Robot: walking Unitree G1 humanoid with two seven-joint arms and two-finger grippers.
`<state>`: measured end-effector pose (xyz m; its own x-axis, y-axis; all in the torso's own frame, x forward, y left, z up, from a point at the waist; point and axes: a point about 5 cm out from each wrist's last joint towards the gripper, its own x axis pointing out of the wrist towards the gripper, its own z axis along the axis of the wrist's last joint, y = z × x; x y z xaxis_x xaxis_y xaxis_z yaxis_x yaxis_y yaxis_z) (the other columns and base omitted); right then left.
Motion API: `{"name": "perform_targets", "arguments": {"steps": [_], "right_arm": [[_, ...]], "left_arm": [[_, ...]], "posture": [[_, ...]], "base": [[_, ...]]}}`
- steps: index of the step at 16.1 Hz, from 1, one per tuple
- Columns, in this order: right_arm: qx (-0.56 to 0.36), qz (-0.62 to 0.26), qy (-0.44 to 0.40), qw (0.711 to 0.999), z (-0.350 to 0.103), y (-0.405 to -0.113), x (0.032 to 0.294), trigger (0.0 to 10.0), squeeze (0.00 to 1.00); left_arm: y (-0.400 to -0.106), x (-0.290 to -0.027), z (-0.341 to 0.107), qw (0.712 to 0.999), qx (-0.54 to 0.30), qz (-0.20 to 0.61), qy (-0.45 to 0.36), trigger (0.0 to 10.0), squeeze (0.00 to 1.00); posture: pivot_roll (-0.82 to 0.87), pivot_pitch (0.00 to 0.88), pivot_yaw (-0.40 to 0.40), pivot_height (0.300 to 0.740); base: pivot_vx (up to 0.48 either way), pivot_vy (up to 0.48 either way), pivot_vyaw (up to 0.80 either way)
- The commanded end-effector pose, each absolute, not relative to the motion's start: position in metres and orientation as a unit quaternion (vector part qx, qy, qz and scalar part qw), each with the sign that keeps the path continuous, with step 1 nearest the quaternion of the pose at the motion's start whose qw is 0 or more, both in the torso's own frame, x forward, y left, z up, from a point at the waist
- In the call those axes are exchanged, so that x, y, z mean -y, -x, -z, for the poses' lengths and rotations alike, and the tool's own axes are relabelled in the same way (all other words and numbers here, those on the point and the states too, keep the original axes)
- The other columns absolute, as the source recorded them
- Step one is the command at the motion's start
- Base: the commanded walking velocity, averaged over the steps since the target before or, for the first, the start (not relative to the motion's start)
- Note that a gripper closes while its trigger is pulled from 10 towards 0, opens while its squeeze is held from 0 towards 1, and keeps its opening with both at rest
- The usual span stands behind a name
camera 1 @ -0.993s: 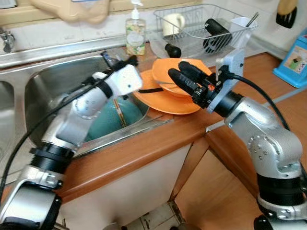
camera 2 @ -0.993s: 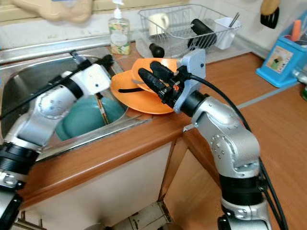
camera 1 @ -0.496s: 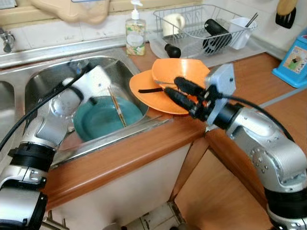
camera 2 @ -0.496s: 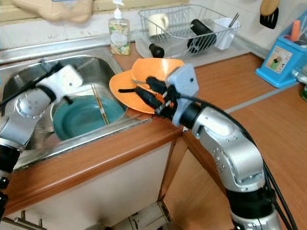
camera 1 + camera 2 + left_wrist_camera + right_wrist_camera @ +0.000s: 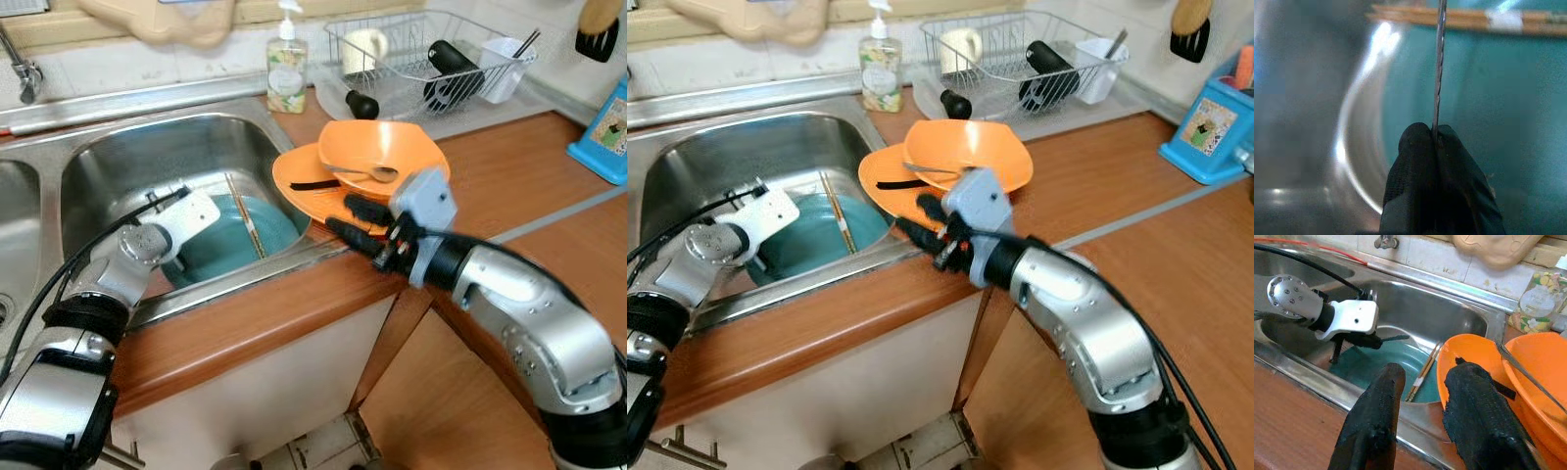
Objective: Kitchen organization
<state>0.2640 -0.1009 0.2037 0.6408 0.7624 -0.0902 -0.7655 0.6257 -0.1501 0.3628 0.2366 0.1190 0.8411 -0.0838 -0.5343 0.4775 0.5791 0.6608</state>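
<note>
A teal plate lies in the steel sink with wooden chopsticks across it. My left gripper hangs low over that plate, shut on a thin metal utensil that points toward the chopsticks. On the counter beside the sink sits an orange plate with a black strip on it, and an orange bowl holding a spoon. My right gripper stands open at the plate's near rim, over the counter's front edge, with nothing between its fingers.
A soap bottle stands behind the sink. The wire dish rack at the back holds a mug, a black item and a white cup. A blue box is at the far right. A second basin lies left.
My left gripper has dropped from beside the orange plate down into the sink over the teal plate. My right gripper has drawn back from above the orange plate toward the counter's front edge.
</note>
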Motion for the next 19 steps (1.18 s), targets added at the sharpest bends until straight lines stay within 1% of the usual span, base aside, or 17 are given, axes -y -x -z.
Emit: {"name": "perform_targets", "arguments": {"steps": [1, 6, 7, 8, 9, 10, 11, 12, 15, 16, 17, 19], "right_arm": [[-0.003, -0.421, 0.100, 0.902, -0.208, -0.263, 0.102, 10.0, 0.00], [0.005, -0.411, 0.105, 0.905, -0.212, -0.269, 0.103, 10.0, 0.00], [0.012, -0.403, 0.101, 0.909, -0.216, -0.272, 0.104, 10.0, 0.00], [0.045, -0.370, 0.086, 0.924, -0.232, -0.284, 0.110, 10.0, 0.00], [0.056, -0.358, 0.080, 0.928, -0.238, -0.288, 0.113, 10.0, 0.00], [0.058, -0.356, 0.078, 0.929, -0.239, -0.289, 0.113, 10.0, 0.00], [0.064, -0.349, 0.074, 0.932, -0.244, -0.293, 0.115, 10.0, 0.87], [0.070, -0.342, 0.072, 0.935, -0.247, -0.297, 0.117, 10.0, 1.00], [0.070, -0.316, 0.085, 0.942, -0.251, -0.313, 0.118, 10.0, 1.00], [0.049, -0.312, 0.101, 0.943, -0.246, -0.325, 0.110, 10.0, 1.00], [0.043, -0.311, 0.104, 0.944, -0.245, -0.328, 0.108, 10.0, 1.00], [0.024, -0.318, 0.131, 0.939, -0.237, -0.336, 0.099, 10.0, 1.00]], "left_arm": [[-0.364, -0.232, -0.117, 0.854, -0.242, 0.179, -0.424, 10.0, 1.00], [-0.366, -0.229, -0.118, 0.860, -0.237, 0.183, -0.414, 10.0, 1.00], [-0.368, -0.229, -0.121, 0.864, -0.225, 0.179, -0.412, 10.0, 1.00], [-0.373, -0.222, -0.143, 0.887, -0.144, 0.184, -0.399, 10.0, 1.00], [-0.373, -0.217, -0.150, 0.905, -0.115, 0.185, -0.365, 10.0, 1.00], [-0.374, -0.217, -0.151, 0.910, -0.111, 0.185, -0.355, 10.0, 1.00], [-0.374, -0.212, -0.159, 0.924, -0.078, 0.184, -0.326, 10.0, 1.00], [-0.374, -0.210, -0.165, 0.935, -0.049, 0.178, -0.303, 10.0, 1.00], [-0.369, -0.204, -0.178, 0.961, 0.004, 0.168, -0.219, 10.0, 1.00], [-0.358, -0.194, -0.181, 0.963, 0.016, 0.208, -0.170, 10.0, 1.00], [-0.354, -0.192, -0.181, 0.960, 0.019, 0.224, -0.167, 10.0, 1.00], [-0.337, -0.185, -0.178, 0.950, 0.019, 0.270, -0.154, 10.0, 1.00]], "posture": [[-0.20, 0.000, -0.018, 0.740], [-0.19, 0.000, -0.025, 0.740], [-0.19, 0.000, -0.031, 0.740], [-0.18, 0.000, -0.040, 0.740], [-0.17, 0.000, -0.043, 0.740], [-0.17, 0.000, -0.043, 0.740], [-0.17, 0.000, -0.042, 0.740], [-0.17, 0.000, -0.042, 0.740], [-0.17, 0.000, -0.045, 0.740], [-0.17, 0.000, -0.049, 0.740], [-0.16, 0.000, -0.050, 0.740], [-0.16, 0.000, -0.052, 0.740]], "base": [[0.000, 0.000, 0.00], [0.000, 0.000, 0.00], [0.000, 0.000, 0.00], [0.000, 0.000, 0.00], [0.000, 0.000, 0.00], [0.000, 0.000, 0.00], [0.000, 0.000, 0.00], [0.000, 0.000, 0.00], [0.000, 0.000, 0.00], [0.000, 0.000, 0.00], [0.000, 0.000, 0.00], [0.000, 0.000, 0.00]]}}
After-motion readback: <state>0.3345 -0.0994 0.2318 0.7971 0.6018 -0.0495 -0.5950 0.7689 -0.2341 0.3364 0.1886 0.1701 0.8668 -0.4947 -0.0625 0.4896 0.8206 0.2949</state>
